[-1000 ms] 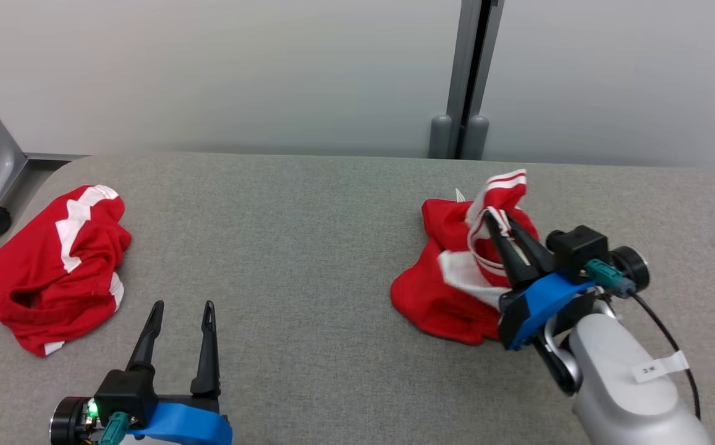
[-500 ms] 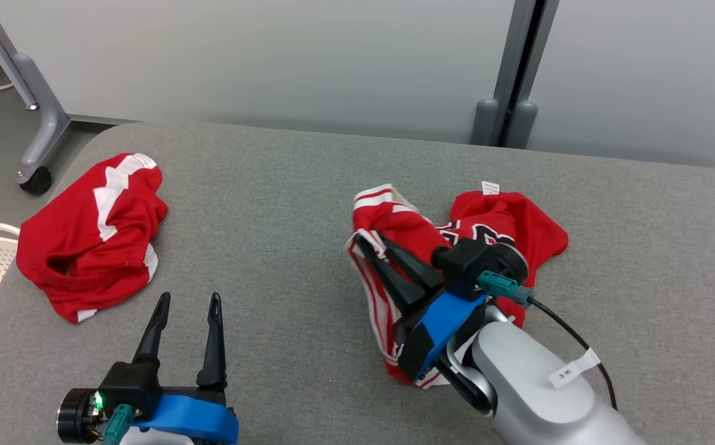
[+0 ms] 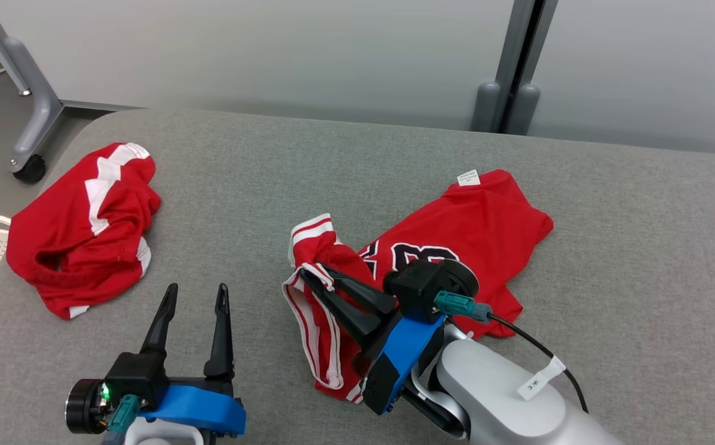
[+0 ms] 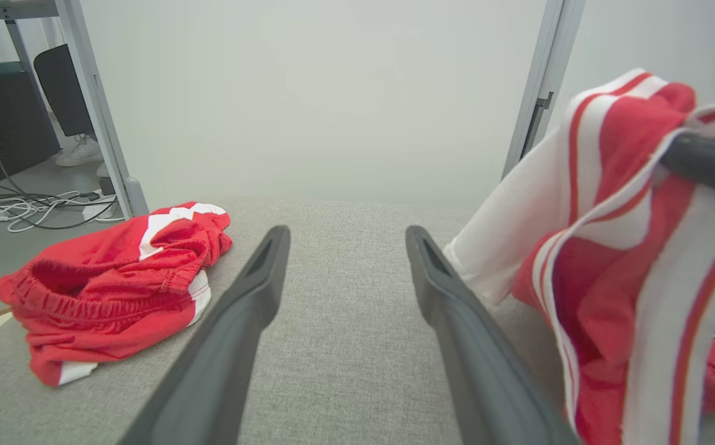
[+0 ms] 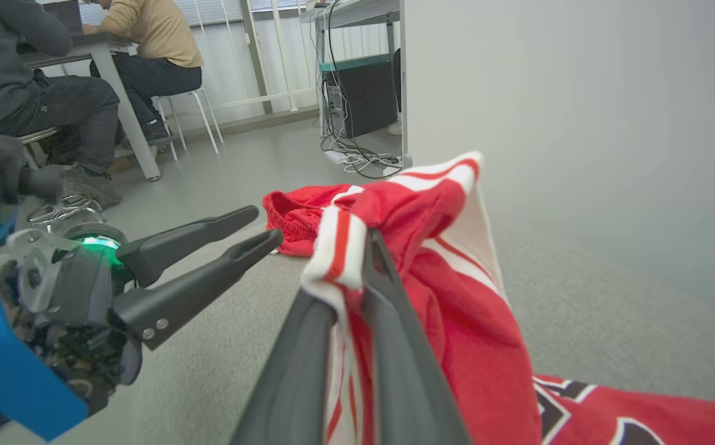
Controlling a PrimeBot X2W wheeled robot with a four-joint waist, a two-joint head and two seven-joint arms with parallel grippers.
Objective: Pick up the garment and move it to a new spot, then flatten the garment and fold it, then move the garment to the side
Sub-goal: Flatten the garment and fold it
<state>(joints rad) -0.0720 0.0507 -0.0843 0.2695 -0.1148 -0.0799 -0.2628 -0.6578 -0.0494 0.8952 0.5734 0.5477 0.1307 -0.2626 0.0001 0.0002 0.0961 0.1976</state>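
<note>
> So which way did the shirt lie from the claw holding it?

Pretty much straight back and off to the right. The right claw [image 3: 314, 277] was pinched nearly closed on the striped trim of the shirt [image 3: 481, 216], lifting that bit off the table [image 3: 641, 259]. The rest trailed flat behind it toward the far right. So the long axis ran on a diagonal, near-middle to far-right.

> And the other arm?

The left claw [image 3: 196, 295] was spread wide with nothing in it, hovering low just left of the lifted trim. I'd say it was the nearer one for grabbing a second corner, since the raised edge hung right beside its right finger.

> What was the stuff like?

Thin, smooth, floppy knit. It was red with white bands striped in red, a black-and-white number print and a small white tag at the far edge. It draped and creased easily, so I'd expect it to bunch if dragged. The table had a grey, felt-like woven cover. The red shorts [image 3: 79, 228] with the gathered waistband sat crumpled at the left end, well apart.
</note>
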